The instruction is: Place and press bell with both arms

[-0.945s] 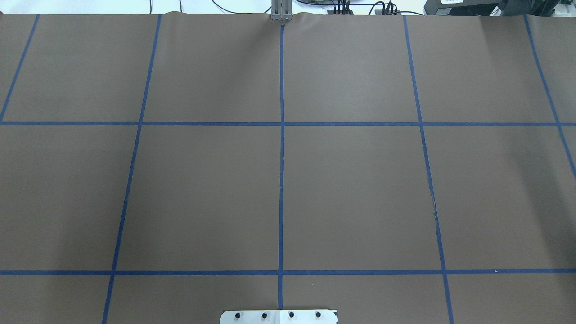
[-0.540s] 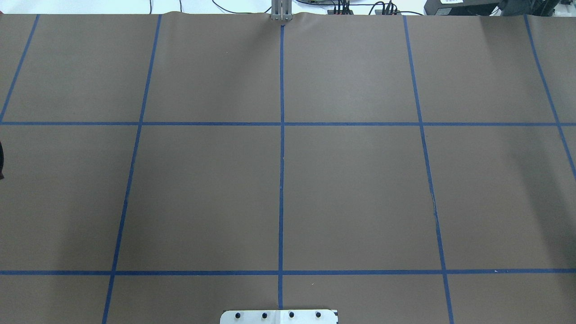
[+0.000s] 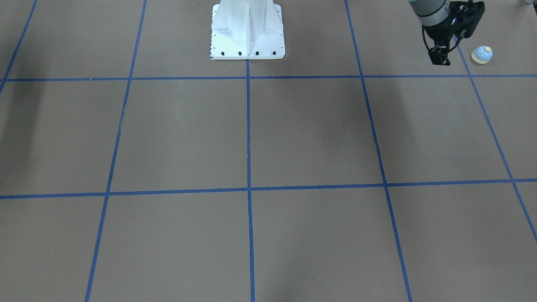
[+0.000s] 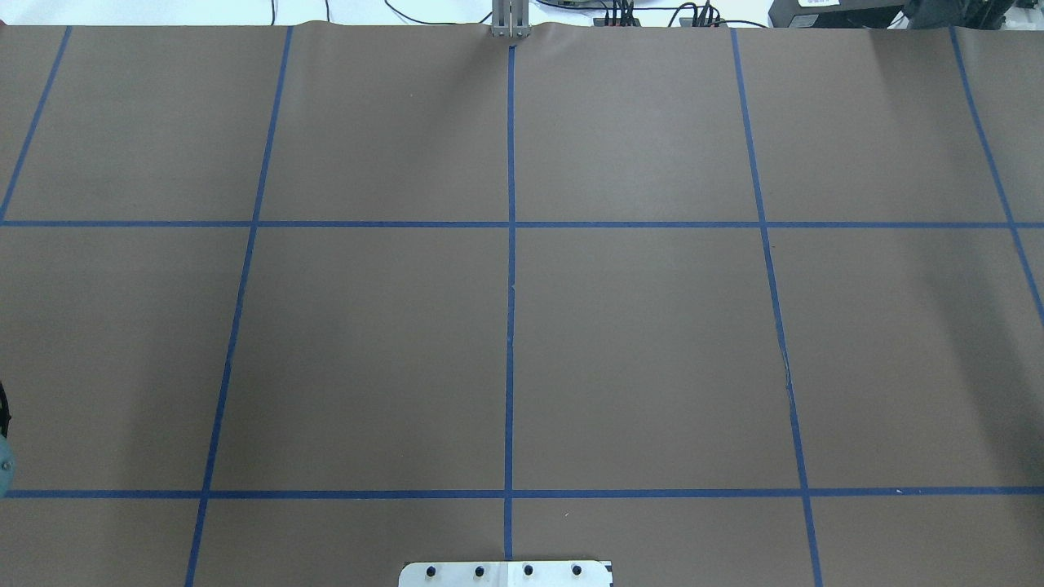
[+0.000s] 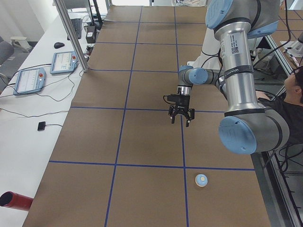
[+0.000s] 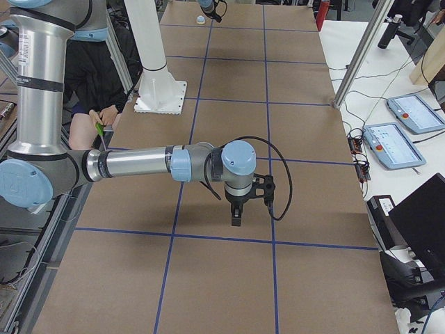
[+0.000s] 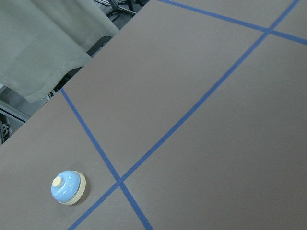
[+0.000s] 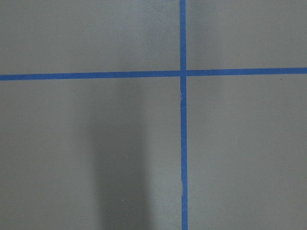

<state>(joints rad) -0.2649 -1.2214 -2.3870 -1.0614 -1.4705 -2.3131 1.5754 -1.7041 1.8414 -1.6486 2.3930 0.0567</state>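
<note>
The brown table (image 3: 310,134), gridded with blue tape, fills the front view. The left arm (image 5: 239,75) looms at the right of the left-side view, and the right arm (image 6: 132,164) stretches across the middle of the right-side view. The left tool (image 5: 182,120) hangs at centre frame, fingers spread open. The right tool (image 6: 236,219) points down, open. The bell (image 5: 201,179) sits upright on the table at lower right, well apart from the left tool.
</note>
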